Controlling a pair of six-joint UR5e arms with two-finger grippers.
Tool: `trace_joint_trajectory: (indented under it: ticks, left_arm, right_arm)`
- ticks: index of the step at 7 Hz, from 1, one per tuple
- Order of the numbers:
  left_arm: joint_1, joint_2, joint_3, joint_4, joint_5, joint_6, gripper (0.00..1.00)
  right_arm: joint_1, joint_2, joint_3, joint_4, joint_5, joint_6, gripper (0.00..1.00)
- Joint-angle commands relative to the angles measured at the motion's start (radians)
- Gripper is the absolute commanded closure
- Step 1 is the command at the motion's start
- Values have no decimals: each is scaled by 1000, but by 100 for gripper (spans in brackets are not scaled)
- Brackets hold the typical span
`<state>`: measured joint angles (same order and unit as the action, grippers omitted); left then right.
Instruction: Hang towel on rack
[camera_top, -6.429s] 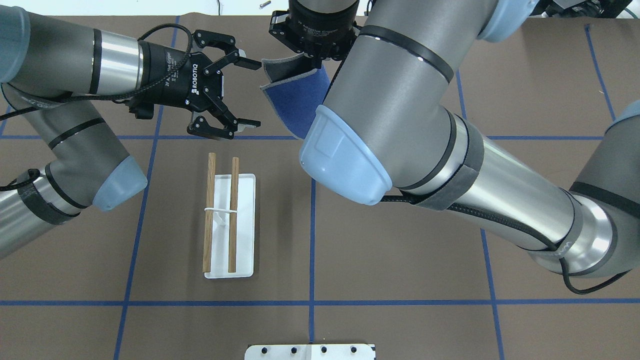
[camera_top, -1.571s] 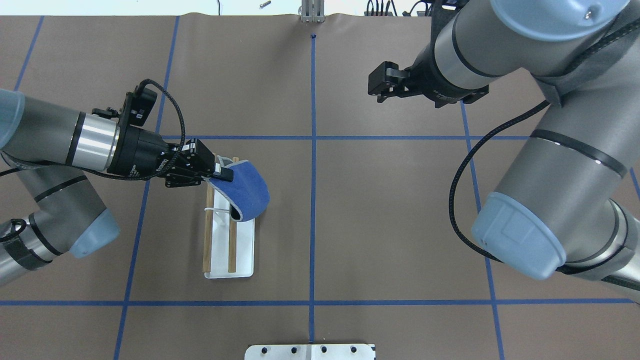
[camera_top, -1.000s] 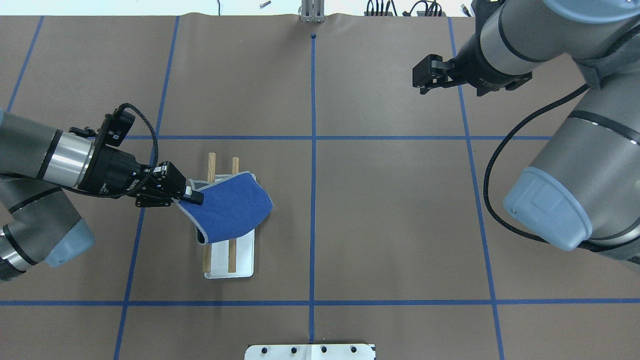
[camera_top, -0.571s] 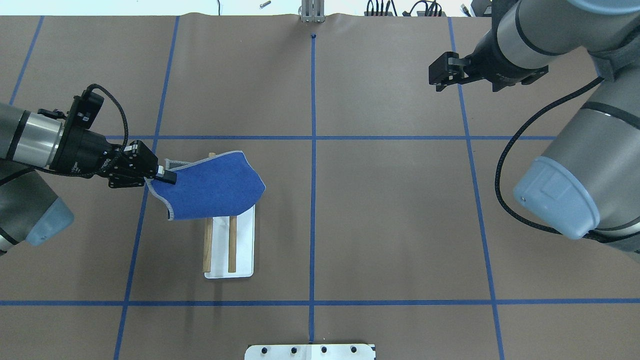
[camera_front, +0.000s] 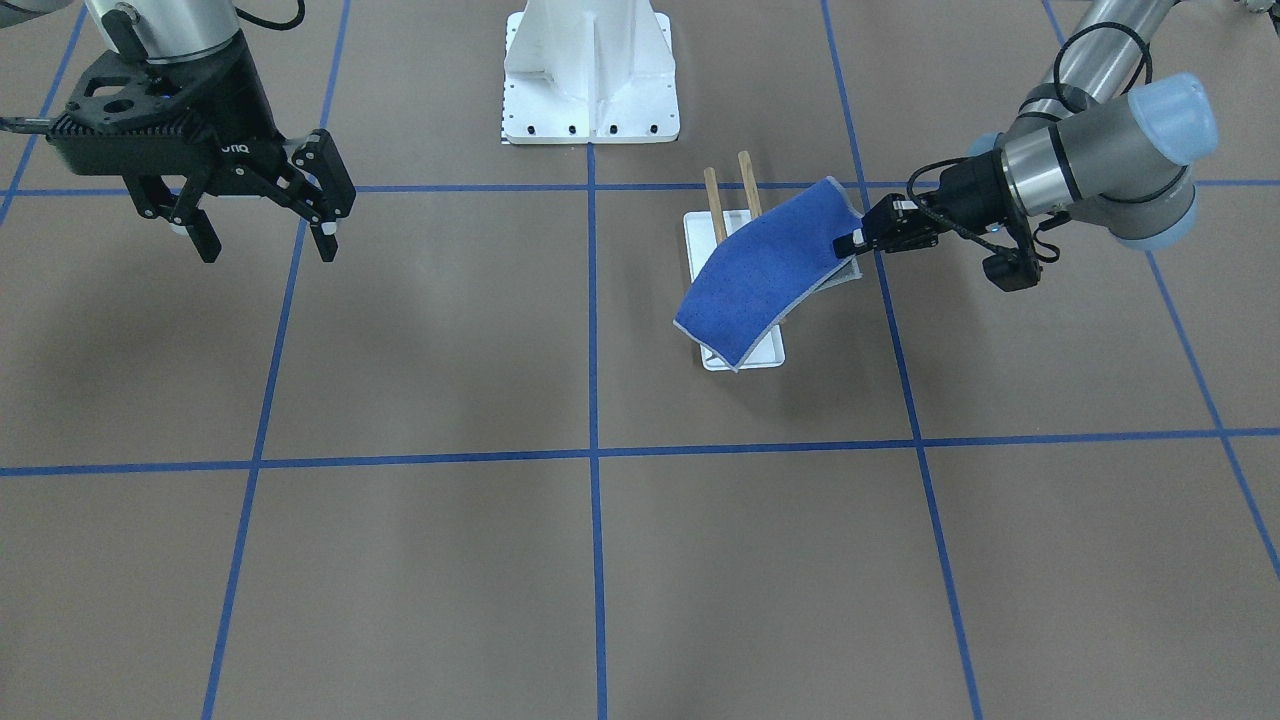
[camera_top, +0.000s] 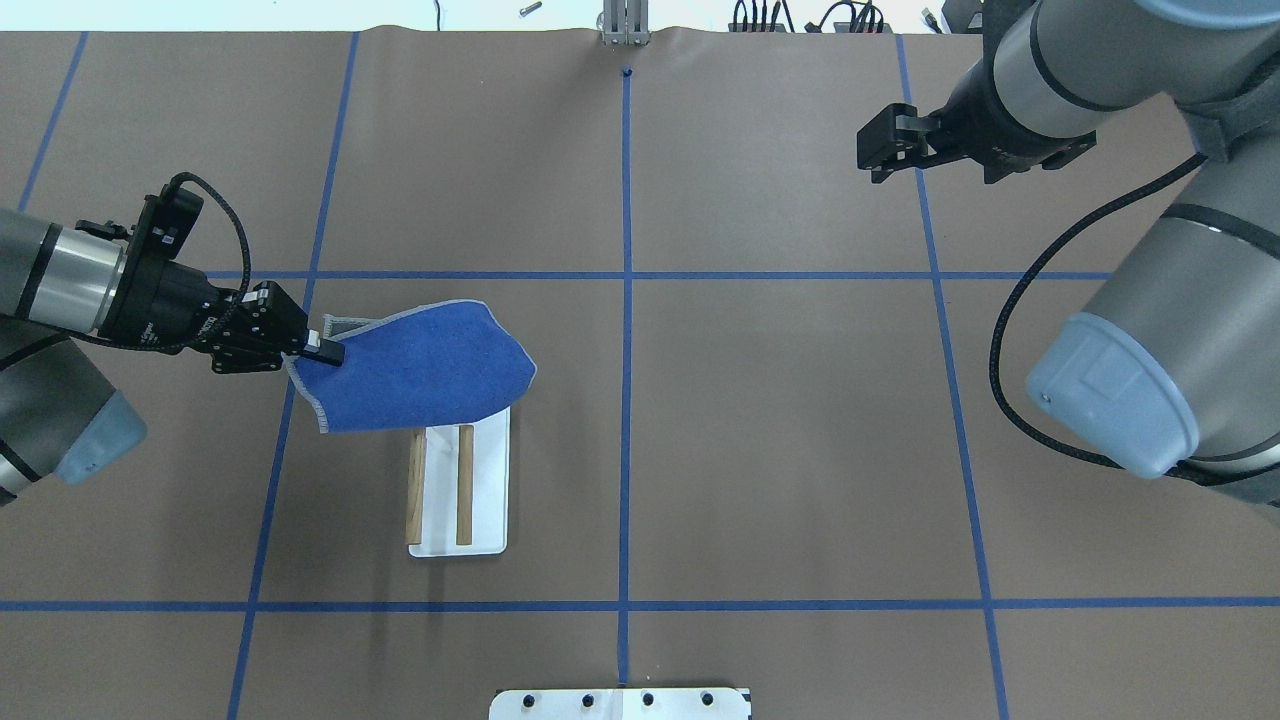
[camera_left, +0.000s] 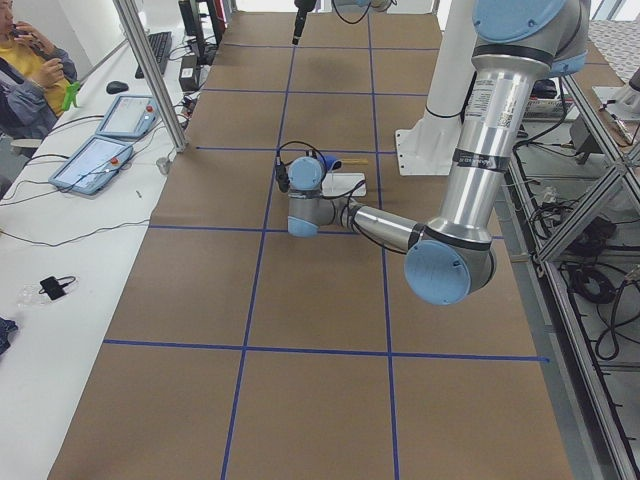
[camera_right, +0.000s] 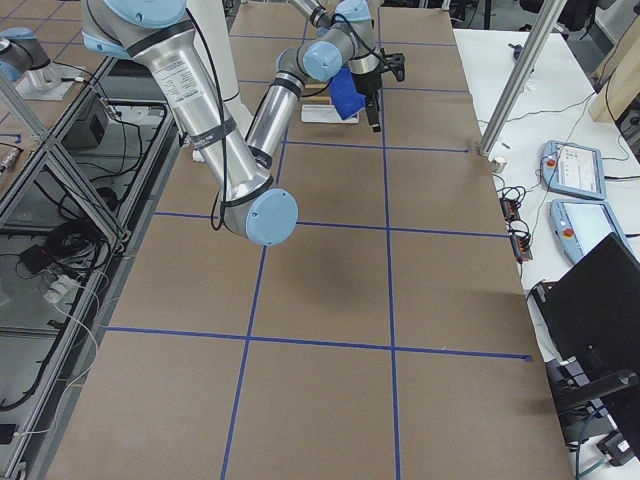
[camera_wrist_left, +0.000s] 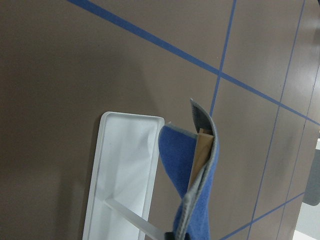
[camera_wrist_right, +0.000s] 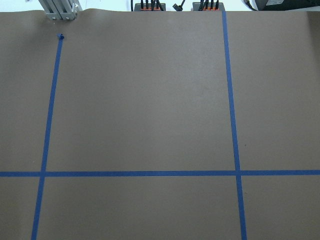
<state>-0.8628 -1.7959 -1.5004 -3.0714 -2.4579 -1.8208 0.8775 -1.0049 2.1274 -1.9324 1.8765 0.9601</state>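
Note:
The royal-blue towel (camera_top: 415, 372) lies spread over the far half of the rack, covering the dowels' far ends; it also shows in the front view (camera_front: 765, 268). My left gripper (camera_top: 325, 350) is shut on the towel's left edge and holds it left of the rack (camera_front: 850, 240). The rack's two brown dowels (camera_top: 465, 485) and white base plate (camera_top: 488, 480) stick out from under the towel on the near side. The left wrist view shows the towel's edge (camera_wrist_left: 200, 200), a dowel end (camera_wrist_left: 202, 150) and the base plate (camera_wrist_left: 125, 165). My right gripper (camera_front: 262, 240) is open and empty, far to the right (camera_top: 875, 150).
A large white bolted pedestal (camera_front: 590, 70) stands at the robot's side of the table, its plate showing in the overhead view (camera_top: 620, 703). Blue tape lines cross the brown table cover (camera_top: 780, 420). An operator (camera_left: 25, 75) sits beyond the table's far edge.
The right gripper let go of the towel and drew away to the right. The left gripper took it, carried it over the rack and pulled it left; since 0.6 s ago it has barely moved.

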Motion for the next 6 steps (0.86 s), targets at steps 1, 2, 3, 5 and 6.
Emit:
trace_joint_trajectory:
  ticks: [1,2,3,5,6]
  left_arm:
    - [1,4,37,-47,2,-2,2]
    - [1,4,37,-47,8,-2,2]
    - [-1,-2,35,-47,20,-5,2]
    - [-28,-2,29,-71,96,-2,2]
    - [-71,4,29,-96,194,5,2]
  right_arm:
    - [0,2,2,1,1,0,0]
    - [0,2,2,1,1,0,0]
    - [0,3,2,1,1,0,0]
    - [18,-3,5,0,4,-3,0]
    - [47,-21,3,0,22,-30,0]
